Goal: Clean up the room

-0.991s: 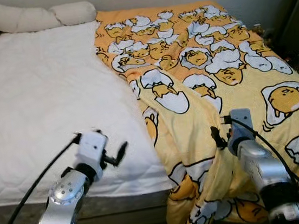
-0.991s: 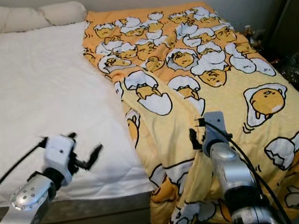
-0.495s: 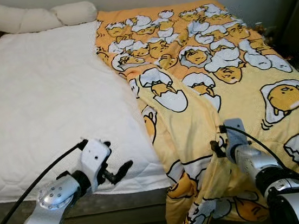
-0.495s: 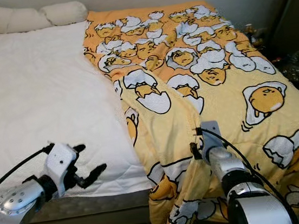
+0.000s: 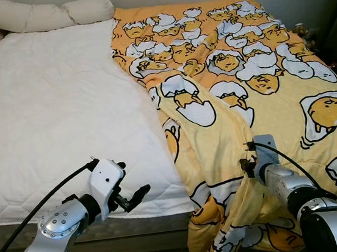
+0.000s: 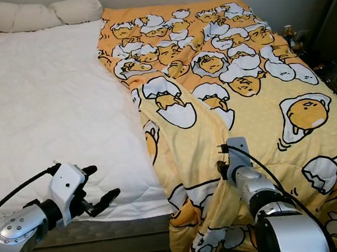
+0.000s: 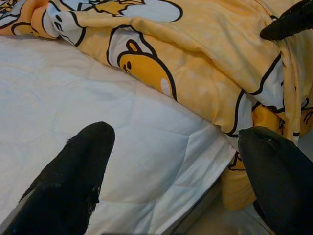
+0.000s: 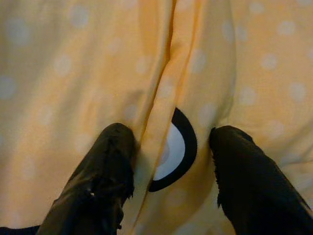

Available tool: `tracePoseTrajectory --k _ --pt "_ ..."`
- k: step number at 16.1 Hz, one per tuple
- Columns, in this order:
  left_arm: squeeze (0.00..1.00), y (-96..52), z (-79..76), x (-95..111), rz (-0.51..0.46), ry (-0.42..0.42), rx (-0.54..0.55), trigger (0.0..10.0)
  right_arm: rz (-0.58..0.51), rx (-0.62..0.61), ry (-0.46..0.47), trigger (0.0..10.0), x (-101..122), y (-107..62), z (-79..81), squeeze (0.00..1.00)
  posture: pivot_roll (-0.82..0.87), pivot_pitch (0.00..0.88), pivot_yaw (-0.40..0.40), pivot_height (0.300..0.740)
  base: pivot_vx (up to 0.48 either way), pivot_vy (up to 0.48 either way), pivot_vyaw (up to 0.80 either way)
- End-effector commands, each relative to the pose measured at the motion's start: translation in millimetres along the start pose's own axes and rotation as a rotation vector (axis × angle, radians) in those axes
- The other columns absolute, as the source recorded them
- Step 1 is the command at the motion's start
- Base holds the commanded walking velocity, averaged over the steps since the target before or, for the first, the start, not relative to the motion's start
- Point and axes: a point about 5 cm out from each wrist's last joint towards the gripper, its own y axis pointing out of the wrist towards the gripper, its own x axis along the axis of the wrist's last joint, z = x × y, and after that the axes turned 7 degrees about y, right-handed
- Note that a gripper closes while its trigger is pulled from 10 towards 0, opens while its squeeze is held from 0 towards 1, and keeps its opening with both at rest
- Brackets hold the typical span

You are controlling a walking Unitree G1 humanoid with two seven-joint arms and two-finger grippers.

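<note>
at the bed's foot, right gripper (image 8: 168, 142) jaws straddle a blanket (image 5: 256, 90) fold.

Soft matt cloth blanket (image 5: 238, 93) on a white quilted mattress cover (image 5: 56, 115).

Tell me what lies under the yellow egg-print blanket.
The blanket covers the bed's right half; beside it, the bare white mattress runs under its edge. What lies beneath the blanket is hidden.
</note>
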Motion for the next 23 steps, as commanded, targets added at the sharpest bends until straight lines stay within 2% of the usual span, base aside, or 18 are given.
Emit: tracePoseTrajectory --k 1,8,10,13,14,16,17,18,19,20,21,22,23 --pt "0.00 -1.5 2.6 4 -0.004 0.016 -0.003 10.0 -0.020 0.004 0.013 0.0 6 0.0 -0.9 0.00 0.26 0.000 0.028 0.740 0.000 0.000 0.00" --pt "0.00 -4.3 4.0 4 0.002 0.020 -0.032 10.0 -0.024 0.004 0.026 0.0 6 -0.1 -2.6 0.00 0.26 0.000 0.030 0.740 0.000 0.000 0.00" --pt "0.00 -5.5 4.4 4 0.004 0.019 -0.039 10.0 -0.044 0.049 -0.003 0.0 12 0.2 3.3 0.00 0.26 0.000 0.030 0.740 0.000 0.000 0.00" --pt "0.00 -10.3 7.6 0 0.018 0.019 -0.042 10.0 -0.042 0.373 -0.155 0.0 25 -2.0 43.6 0.00 0.25 0.000 0.032 0.740 0.000 0.000 0.00" --pt "0.00 -10.8 8.0 -1 0.021 0.018 -0.040 10.0 -0.039 0.410 -0.167 0.0 26 -2.7 48.2 0.00 0.25 0.000 0.034 0.740 0.000 0.000 0.00" --pt "0.00 -17.2 14.4 -8 0.053 0.018 -0.002 10.0 -0.047 0.691 -0.296 0.0 33 -12.1 89.4 0.00 0.24 0.000 0.034 0.740 0.000 0.000 0.00" --pt "0.00 -24.5 22.0 -14 0.080 0.016 0.036 10.0 -0.064 0.912 -0.370 0.0 38 -25.8 126.7 0.00 0.25 0.000 0.033 0.740 0.000 0.000 0.00" --pt "0.00 -30.5 27.6 -18 0.100 0.017 0.057 10.0 -0.090 1.071 -0.420 0.0 42 -40.6 153.2 0.00 0.26 0.000 0.022 0.740 0.000 0.000 0.00" --pt "0.00 -35.4 32.4 -20 0.117 0.024 0.079 10.0 -0.121 1.190 -0.466 0.0 43 -56.1 174.7 0.00 0.27 0.000 0.014 0.740 0.000 0.000 0.00" --pt "0.00 -37.9 35.0 -21 0.123 0.026 0.095 10.0 -0.143 1.217 -0.503 0.0 43 -61.9 183.9 0.00 0.27 0.000 0.011 0.740 0.000 0.000 0.00" --pt "0.00 -38.3 35.3 -21 0.122 0.026 0.100 10.0 -0.157 1.191 -0.527 0.7 42 -60.4 184.6 0.00 0.27 0.000 0.011 0.740 0.000 0.000 0.00" --pt "0.00 -38.1 33.3 -21 0.119 0.024 0.097 10.0 -0.173 1.075 -0.551 10.0 39 -50.3 179.0 0.00 0.27 0.000 0.006 0.740 0.000 0.000 0.00" --pt "0.00 -35.7 28.0 -20 0.111 0.020 0.086 10.0 -0.157 0.879 -0.532 10.0 36 -34.7 163.1 0.62 0.27 0.000 0.007 0.740 0.000 0.000 0.00"
